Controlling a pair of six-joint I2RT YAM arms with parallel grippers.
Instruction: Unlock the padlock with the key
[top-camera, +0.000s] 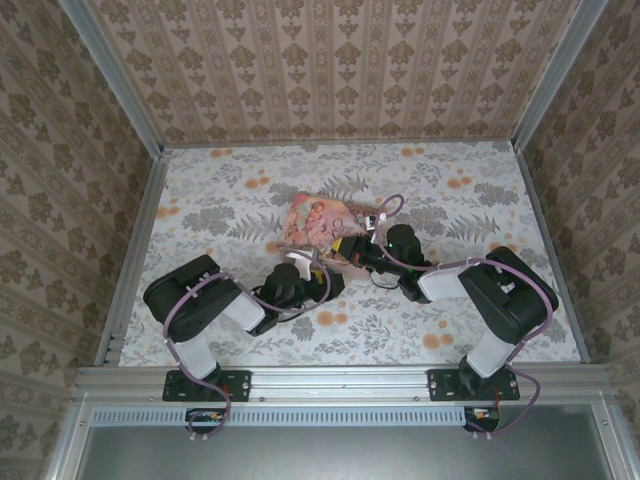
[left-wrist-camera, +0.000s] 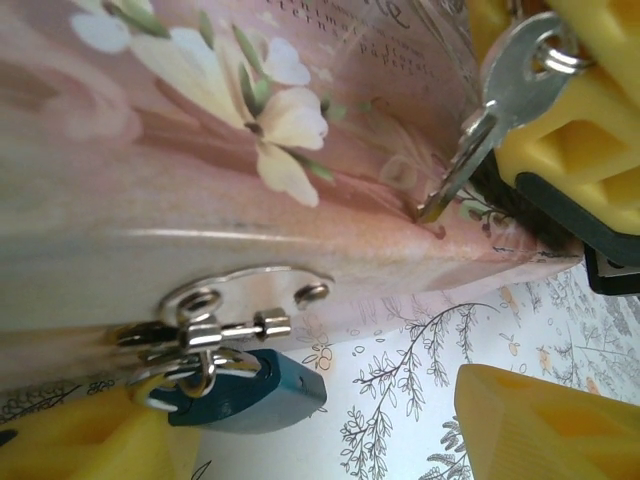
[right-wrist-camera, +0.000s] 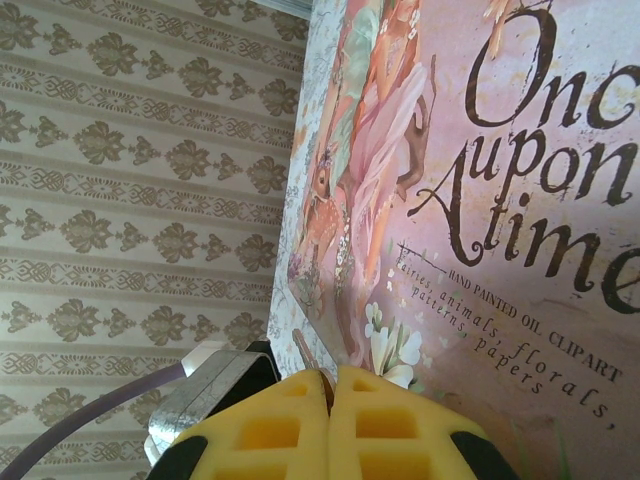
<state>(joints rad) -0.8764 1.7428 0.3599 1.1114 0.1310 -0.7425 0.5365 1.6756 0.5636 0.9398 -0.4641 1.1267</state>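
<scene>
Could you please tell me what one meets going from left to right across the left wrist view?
The padlock → the key → the right gripper, closed on the key's head.

Bright even light; glare band on tin (left-wrist-camera: 150, 180); padlock (left-wrist-camera: 250, 392) slightly soft.

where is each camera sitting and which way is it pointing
Top: high behind the bases, looking down on the table; left arm and right arm reach to the tin.
Left wrist: low at the tin's side, facing the padlock and key; left jaws open at the bottom corners.
Right wrist: close over the tin's lid, facing the wall; right jaws shut at the bottom.
Shared: both wrist views show the tin's pink lid.
</scene>
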